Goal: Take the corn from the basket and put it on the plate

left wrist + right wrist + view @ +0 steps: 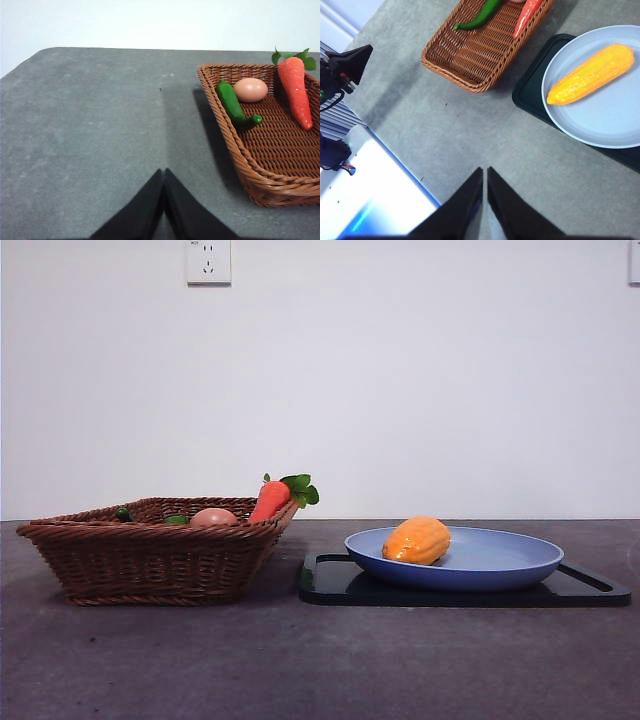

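- Yellow-orange corn (592, 73) lies on the light-blue plate (610, 125), clear of the wicker basket (470, 55).
- Judged light, rigid, ridged; grasp across mid-length.
- Left gripper (164, 172) and right gripper (485, 171): both closed, empty.

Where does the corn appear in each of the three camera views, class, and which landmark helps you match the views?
Front view: the corn lies on the plate, towards its left side, right of the basket.
Left wrist view: not in it; only the basket and its contents show.
Right wrist view: the corn lies on the plate, upper right.
Shared landmark: the basket, seen in all three.
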